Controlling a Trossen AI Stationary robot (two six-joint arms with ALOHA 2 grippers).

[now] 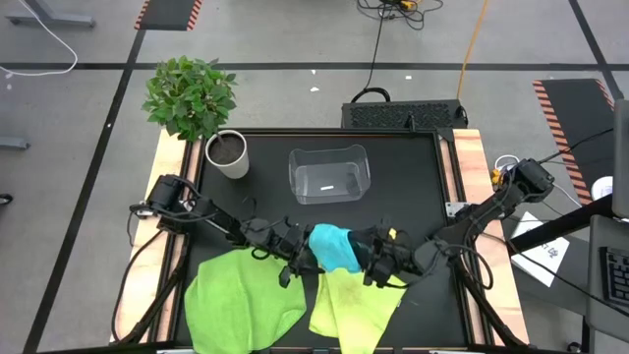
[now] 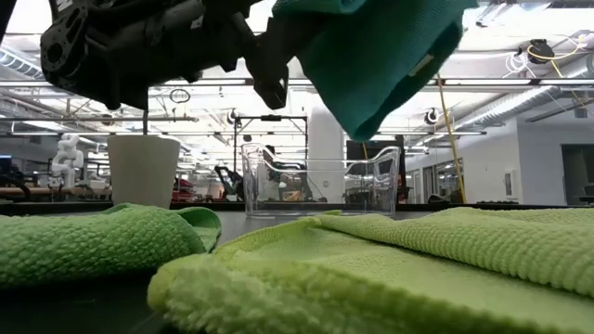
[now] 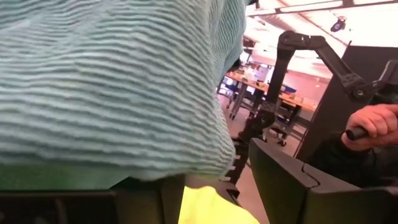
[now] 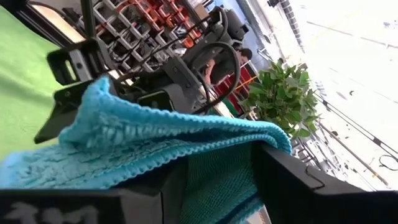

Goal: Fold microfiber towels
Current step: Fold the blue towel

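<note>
The turquoise towel point(image 1: 334, 248) is bunched up and held above the table's near middle, between my left gripper point(image 1: 305, 258) and my right gripper point(image 1: 366, 258), only the right one shut on it. In the low view the towel point(image 2: 380, 56) hangs clear of the table. The bright green towel point(image 1: 241, 290) lies rumpled at the near left. The pale yellow-green towel point(image 1: 354, 305) lies at the near right, under the grippers. The clear bin point(image 1: 329, 174) stands behind them. My left gripper is open at the turquoise towel's left side point(image 3: 186, 155), coming level from the table's left. The cloth drapes over one finger and hides its tip; the other finger stands apart, bare. The towel is lifted clear and hangs slack below. My right gripper holds the turquoise towel's right side by a hemmed edge point(image 4: 186, 146) that lies across between its two fingers, coming level from the table's right. Several layers bunch there. The towel is clear of the table and slack.
A white pot point(image 1: 228, 154) with a leafy plant point(image 1: 190, 95) stands at the far left. Wooden rails point(image 1: 470, 167) run along the table's sides. A person's hand point(image 3: 373, 124) on a handle shows beyond the table's right side.
</note>
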